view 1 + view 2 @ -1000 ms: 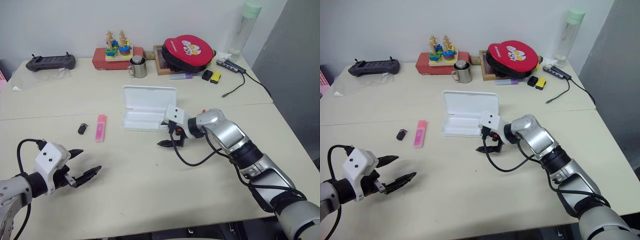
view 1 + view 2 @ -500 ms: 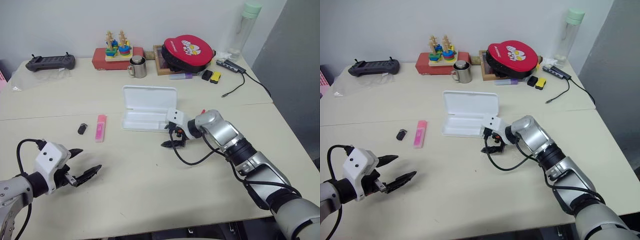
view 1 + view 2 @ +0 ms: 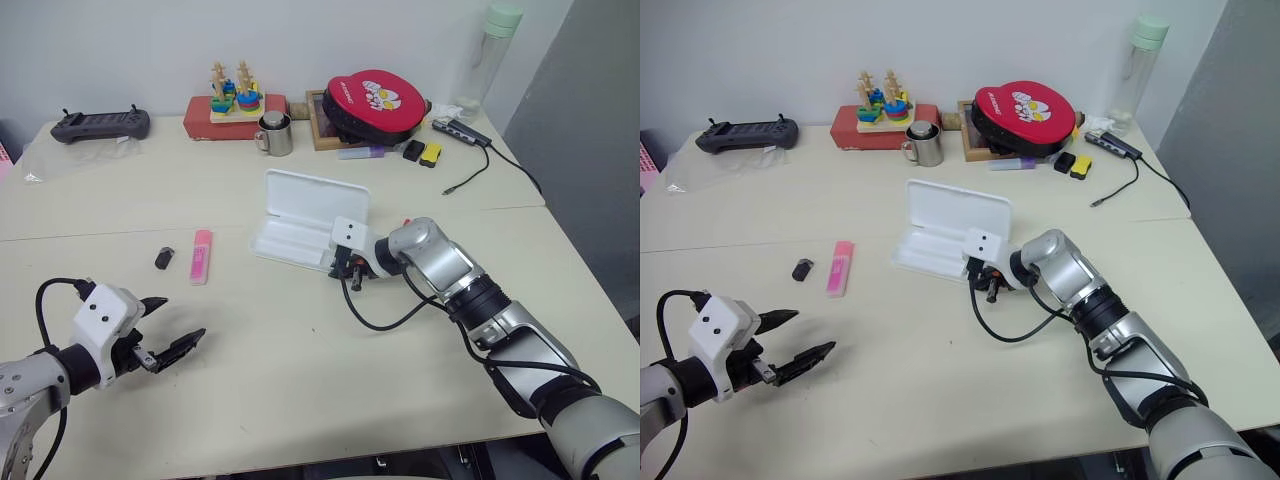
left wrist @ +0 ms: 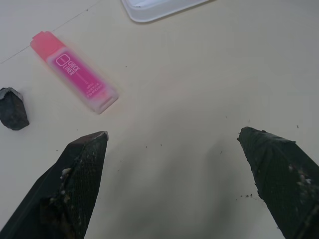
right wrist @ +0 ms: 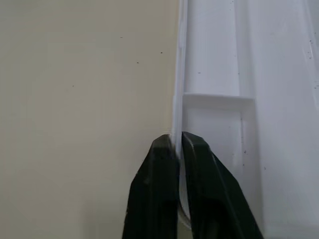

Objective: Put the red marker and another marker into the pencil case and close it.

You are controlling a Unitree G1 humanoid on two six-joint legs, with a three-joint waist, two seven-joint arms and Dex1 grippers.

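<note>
While the left claw (image 3: 172,341) gapes wide, the right claw (image 5: 174,149) pinches the pencil case (image 3: 300,225) rim.

— What lies beyond the left gripper (image 4: 172,174)?
— Bare table (image 4: 199,89), its two black fingers (image 4: 79,174) spread wide. A pink highlighter (image 4: 75,71) lies flat, a small black object (image 4: 12,108) near it, the pencil case (image 4: 159,6) edge farther off.

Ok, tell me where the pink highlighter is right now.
The pink highlighter lies flat on the table's left half in the head views, beside a small black object, left of the open pencil case and ahead of the left hand.
</note>
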